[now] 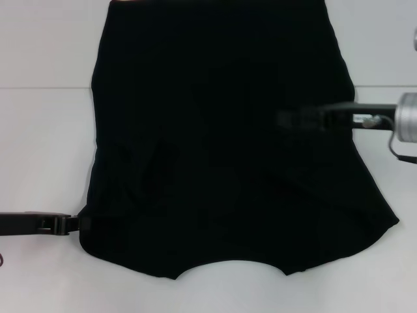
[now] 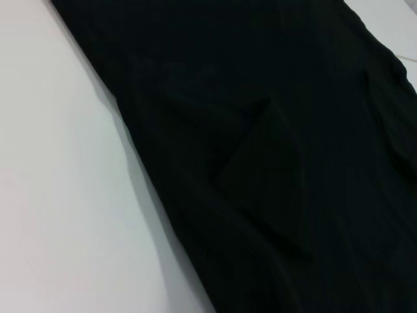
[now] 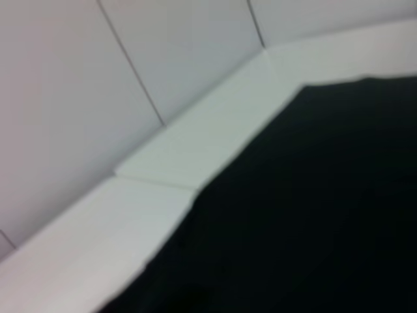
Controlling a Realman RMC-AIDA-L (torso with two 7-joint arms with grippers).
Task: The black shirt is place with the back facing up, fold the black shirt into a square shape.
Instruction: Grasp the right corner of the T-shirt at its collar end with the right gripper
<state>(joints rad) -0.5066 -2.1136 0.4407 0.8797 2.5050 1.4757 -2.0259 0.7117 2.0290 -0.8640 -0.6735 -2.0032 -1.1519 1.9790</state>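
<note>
The black shirt (image 1: 215, 130) lies spread flat on the white table (image 1: 39, 163), its curved neckline at the near edge. A folded flap shows on its left part, also seen in the left wrist view as a raised crease on the black shirt (image 2: 273, 130). My left gripper (image 1: 77, 223) reaches in low from the left and meets the shirt's near-left edge. My right gripper (image 1: 287, 119) comes in from the right and hangs over the shirt's right half. The right wrist view shows the black shirt (image 3: 313, 228) and its far edge.
White table (image 2: 58, 195) surface surrounds the shirt on the left, right and near side. A white panelled wall (image 3: 130, 65) rises behind the table's far edge (image 3: 195, 163). The shirt's far hem runs past the top of the head view.
</note>
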